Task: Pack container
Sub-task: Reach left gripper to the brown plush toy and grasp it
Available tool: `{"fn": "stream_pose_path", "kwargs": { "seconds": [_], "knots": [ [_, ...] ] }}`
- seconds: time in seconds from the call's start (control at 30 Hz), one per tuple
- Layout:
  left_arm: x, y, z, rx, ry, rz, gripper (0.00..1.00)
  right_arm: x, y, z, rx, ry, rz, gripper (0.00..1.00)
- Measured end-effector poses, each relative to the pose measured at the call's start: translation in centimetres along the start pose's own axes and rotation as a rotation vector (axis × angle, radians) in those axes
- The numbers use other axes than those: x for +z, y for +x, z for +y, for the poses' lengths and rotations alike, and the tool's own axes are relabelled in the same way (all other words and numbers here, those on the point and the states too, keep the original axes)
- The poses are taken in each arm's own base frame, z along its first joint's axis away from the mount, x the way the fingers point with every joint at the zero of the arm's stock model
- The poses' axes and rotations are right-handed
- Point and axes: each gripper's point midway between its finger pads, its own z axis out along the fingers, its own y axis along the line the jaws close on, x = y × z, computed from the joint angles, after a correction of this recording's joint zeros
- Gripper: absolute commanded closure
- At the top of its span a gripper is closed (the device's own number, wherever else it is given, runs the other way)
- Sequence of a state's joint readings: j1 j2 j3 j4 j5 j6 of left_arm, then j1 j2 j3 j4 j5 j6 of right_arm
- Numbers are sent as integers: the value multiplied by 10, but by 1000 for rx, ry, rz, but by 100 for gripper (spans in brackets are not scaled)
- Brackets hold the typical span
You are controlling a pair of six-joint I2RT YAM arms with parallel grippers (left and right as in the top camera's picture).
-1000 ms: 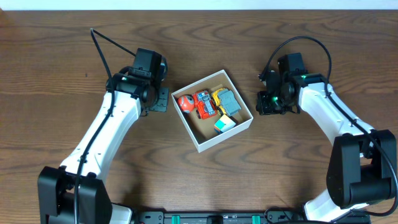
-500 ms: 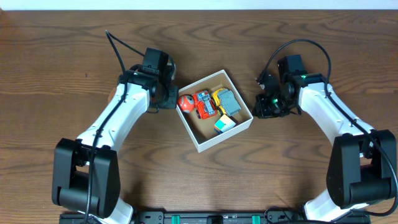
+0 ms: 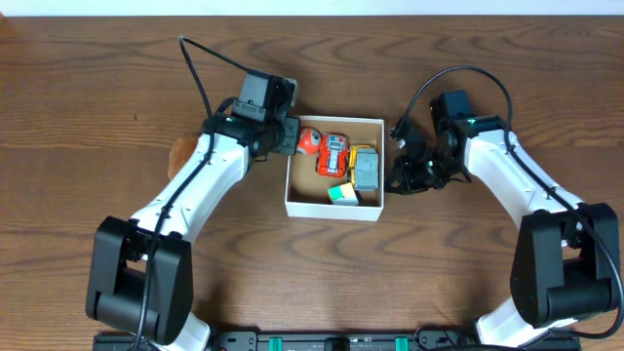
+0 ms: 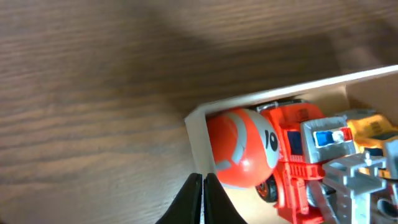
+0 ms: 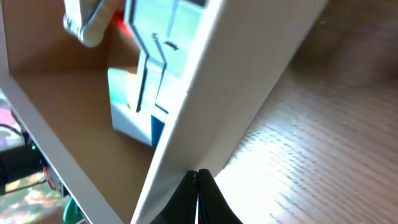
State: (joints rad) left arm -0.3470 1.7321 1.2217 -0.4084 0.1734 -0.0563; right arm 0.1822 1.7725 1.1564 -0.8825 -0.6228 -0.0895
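Nearest the robot's base the table (image 3: 292, 283) is bare wood between the 2 arms. Next comes the box (image 3: 331, 209), mid-table with its white front wall facing the base and its sides square to the table edge.

Just inside that front wall lies a green-and-white block (image 3: 341, 193). The right gripper (image 3: 395, 178) sits level with it, outside the right wall. In the right wrist view its fingers are pressed together with nothing between them, and the tips meet the white outer wall (image 5: 211, 93).

Further in are a grey toy (image 3: 367, 172), a red truck (image 3: 332, 154) and some yellow toy parts behind the grey one. An orange ball (image 3: 309, 139) is tucked into the far-left corner, touching the truck.

The left gripper (image 3: 285, 136) is beside that corner. It is also pinched together and empty, with its tips at the outside of the left wall (image 4: 196, 134) just beside the ball (image 4: 242, 146). I cannot tell whether it quite touches the card.

No toy shows on the table, so the filling looks done. The step in hand appears to be steadying or nudging the box between the 2 closed claws. No lid is in view. The next move probably calls for both claws to draw straight away from the walls. They should go gently, so the light card neither drags nor tips and the ball stays put.
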Motion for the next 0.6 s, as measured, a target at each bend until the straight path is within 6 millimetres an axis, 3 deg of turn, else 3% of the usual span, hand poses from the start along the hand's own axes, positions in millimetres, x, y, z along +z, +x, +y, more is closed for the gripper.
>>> {"fn": "stream_pose_path", "kwargs": {
  "seconds": [0.3,0.53,0.57,0.6],
  "knots": [
    [0,1,0,6,0,4,94,0,-2,-6,0,32,-8,93],
    [-7,21,23,-21,-82,84,93,-20,-11,-50,116,164,-73,91],
    [-12,22,29,-28,-103,90,87,-25,-12,-57,134,188,-79,89],
    [-18,23,36,-32,-125,89,71,-32,-13,-65,156,220,-83,86]
  ]
}}
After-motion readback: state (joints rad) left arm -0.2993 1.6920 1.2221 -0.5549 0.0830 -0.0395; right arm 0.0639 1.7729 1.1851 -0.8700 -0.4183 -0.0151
